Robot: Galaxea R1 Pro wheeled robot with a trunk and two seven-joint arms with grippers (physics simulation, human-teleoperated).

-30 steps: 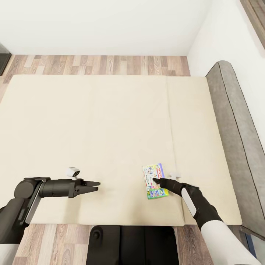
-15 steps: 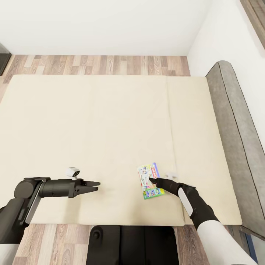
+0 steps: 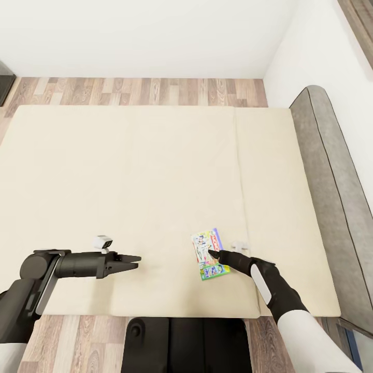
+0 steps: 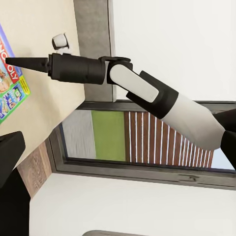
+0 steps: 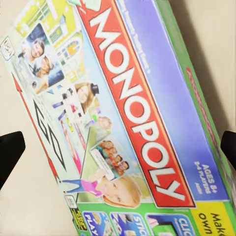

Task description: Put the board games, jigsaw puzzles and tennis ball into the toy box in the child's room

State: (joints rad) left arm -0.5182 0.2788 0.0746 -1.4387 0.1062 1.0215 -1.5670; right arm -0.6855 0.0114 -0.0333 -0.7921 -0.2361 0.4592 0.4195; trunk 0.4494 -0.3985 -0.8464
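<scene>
Green-bordered and glossy, the Monopoly board game [image 5: 123, 118] lies flat in the right wrist view, with a red title band, a purple strip beside it and cartoon figures across a pale panel; the two dark fingertips [image 5: 11, 150] stand spread wide to either side of it. From the head camera, the box [image 3: 208, 254] sits on the cream bed [image 3: 129, 176] near its front edge, with the right gripper [image 3: 216, 254] over it. The left gripper [image 3: 132, 262] hovers well apart above bare sheet, its jaws spread open. Beyond the bed lie the wood floor [image 3: 140, 91] and the grey headboard [image 3: 331, 176].
</scene>
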